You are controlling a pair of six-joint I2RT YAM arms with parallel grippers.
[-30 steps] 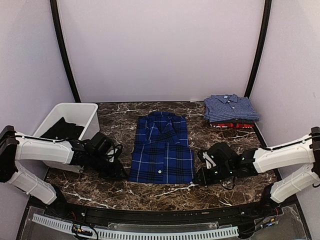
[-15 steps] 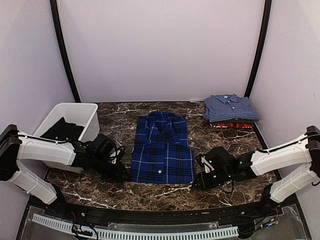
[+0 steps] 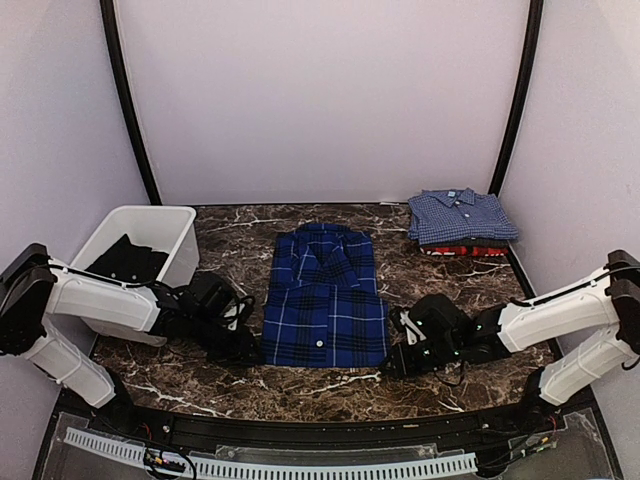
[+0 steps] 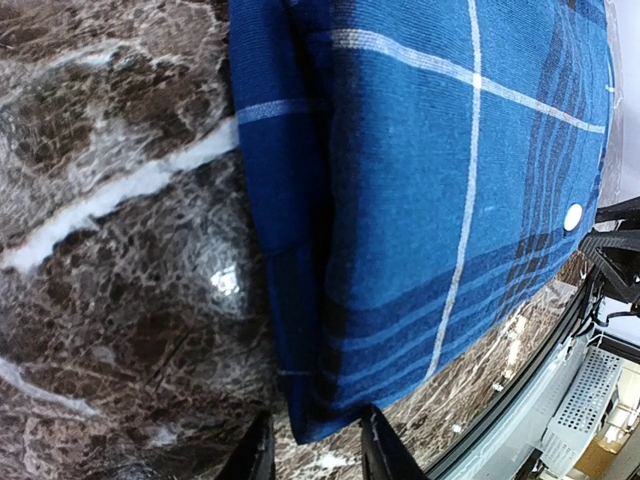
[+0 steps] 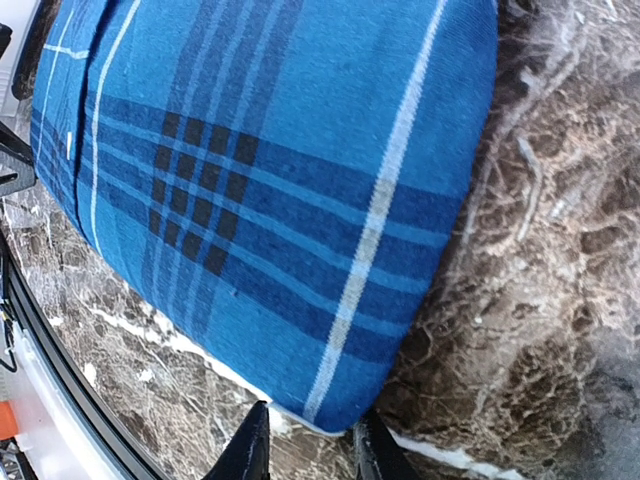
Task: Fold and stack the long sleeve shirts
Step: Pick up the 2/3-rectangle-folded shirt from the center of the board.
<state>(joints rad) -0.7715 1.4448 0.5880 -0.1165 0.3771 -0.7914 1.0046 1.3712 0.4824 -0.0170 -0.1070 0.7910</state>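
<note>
Top external view: deep-blue plaid shirt [image 3: 325, 300] lies folded flat mid-table, collar toward the far wall, hem toward the arm bases. Left gripper [image 3: 248, 352] sits low on the table at the shirt's near-left corner, right gripper [image 3: 393, 362] low at the near-right corner, both pointing inward at the hem. Left wrist view: the folded corner pokes into the gap between the two fingertips [image 4: 258, 452], jaws narrowly parted and straddling the cloth edge, no squeeze visible. Right wrist view: same story, the rounded hem corner sits just at the fingertips [image 5: 252, 445], jaws a narrow gap apart, one tip touching the cloth edge, nothing lifted. Shirt stays flat on the table under both. Far right corner: lighter blue fine-check shirt [image 3: 462, 215] folded on top of a stack, red shirt [image 3: 462, 249] showing at the stack's bottom edge, well apart from both grippers. Far left: white bin [image 3: 110, 228] with dark cloth [image 3: 125, 262] inside, beside the left arm. Dark marble table [image 3: 240, 235] under everything.
</note>
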